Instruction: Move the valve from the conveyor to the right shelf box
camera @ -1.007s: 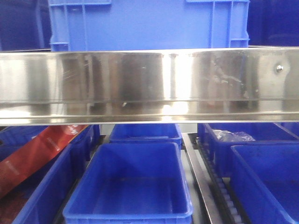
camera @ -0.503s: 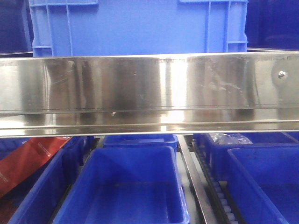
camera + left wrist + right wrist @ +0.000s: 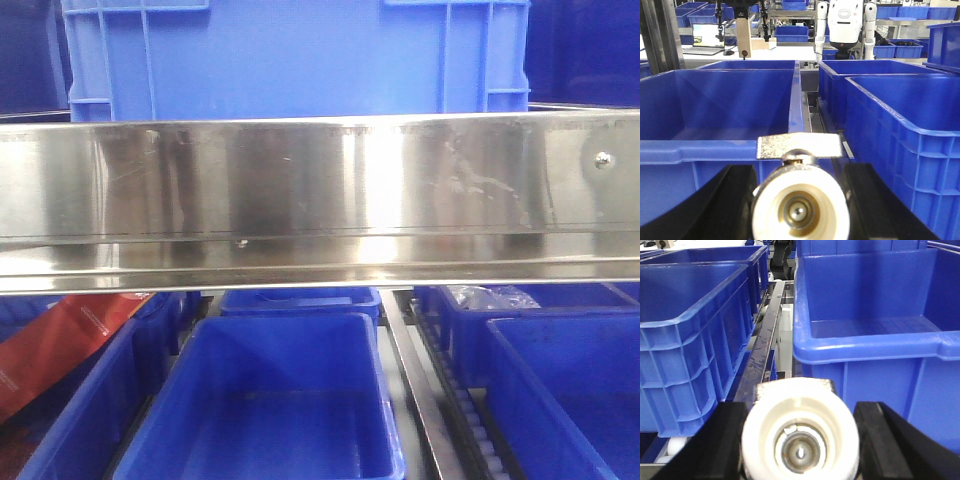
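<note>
My left gripper (image 3: pixel 800 212) is shut on a valve (image 3: pixel 800 200) with a white end cap and a flat silver handle on top; black fingers (image 3: pixel 722 205) press both its sides. It hangs in front of two blue shelf boxes, one at the left (image 3: pixel 715 100) and one at the right (image 3: pixel 910 120). My right gripper (image 3: pixel 800 440) is shut on a second white-capped valve (image 3: pixel 800 425), between black fingers (image 3: pixel 885 440), in front of a blue box (image 3: pixel 875 347). The conveyor is in view. Neither gripper shows in the front view.
A polished steel shelf rail (image 3: pixel 320 200) crosses the front view, with a blue crate (image 3: pixel 290 60) above and open blue boxes (image 3: pixel 265 400) below. A roller track (image 3: pixel 762 350) runs between boxes. A red bag (image 3: pixel 55 345) lies at lower left. A white robot (image 3: pixel 845 22) stands far back.
In the front view the steel rail has dropped a little and the boxes have slid left since a second ago. Nothing has moved over the last half second.
</note>
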